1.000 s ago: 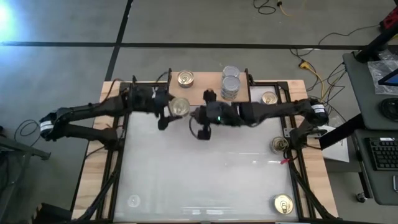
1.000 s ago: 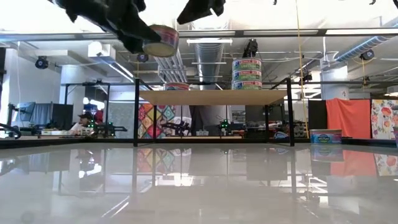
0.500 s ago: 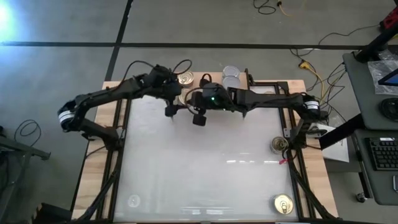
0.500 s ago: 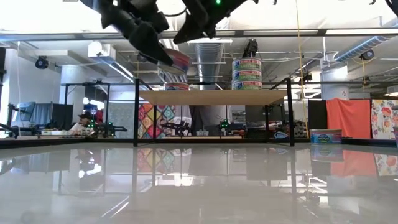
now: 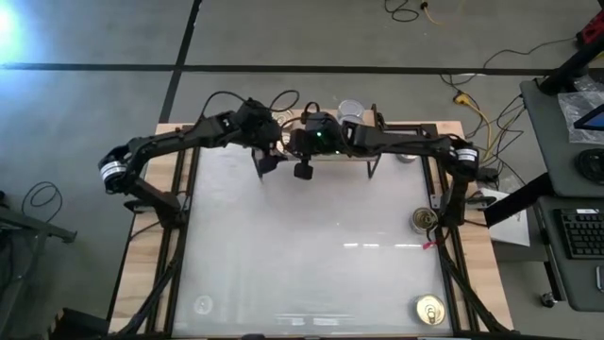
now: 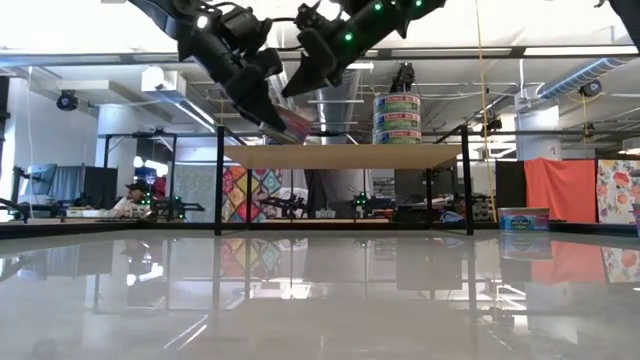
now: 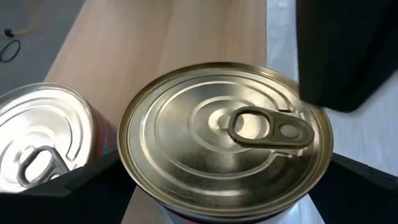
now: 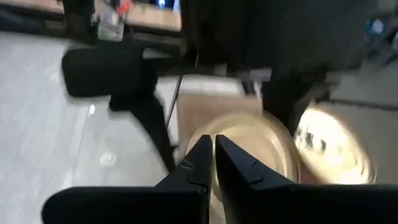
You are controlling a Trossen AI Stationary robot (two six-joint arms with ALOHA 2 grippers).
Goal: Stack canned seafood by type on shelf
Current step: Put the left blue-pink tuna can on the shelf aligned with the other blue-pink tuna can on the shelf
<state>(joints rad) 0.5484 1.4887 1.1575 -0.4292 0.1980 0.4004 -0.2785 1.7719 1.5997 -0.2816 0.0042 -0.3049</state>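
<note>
My left gripper (image 7: 224, 186) is wide open around a gold-lidded tin (image 7: 224, 134) with a pull ring. It holds the tin over the left part of the shelf (image 6: 350, 155), beside another gold-lidded tin (image 7: 43, 143) that stands on the wooden board (image 7: 186, 31). In the low view the held tin (image 6: 290, 122) is tilted just above the board. A stack of three silver-lidded tins (image 6: 397, 118) stands on the shelf's right part. My right gripper (image 8: 213, 146) is shut, close beside my left one and pointing at the gold tins. My left gripper pinches the tin's side wall (image 7: 127, 171) between its two fingers, one on each opposite side. The fingers slant down toward the shelf from the table's left. The tin is lifted clear and tilted, lid up. My right gripper's shut fingers (image 8: 199, 158) are right before a gold tin; I cannot tell whether they touch it.
Two more gold-lidded tins lie near the table's right edge (image 5: 424, 220) and its near right corner (image 5: 430, 310). Both arms cross over the shelf at the far edge (image 5: 321, 137). The white tabletop (image 5: 311, 255) stretches toward the near edge.
Both grippers have gone toward the table's far edge, to the shelf. My left gripper has carried the gold tin down from high above until it hangs just over the shelf's left part, tipping it further. My right gripper, still shut, has followed beside it and sunk a little.
</note>
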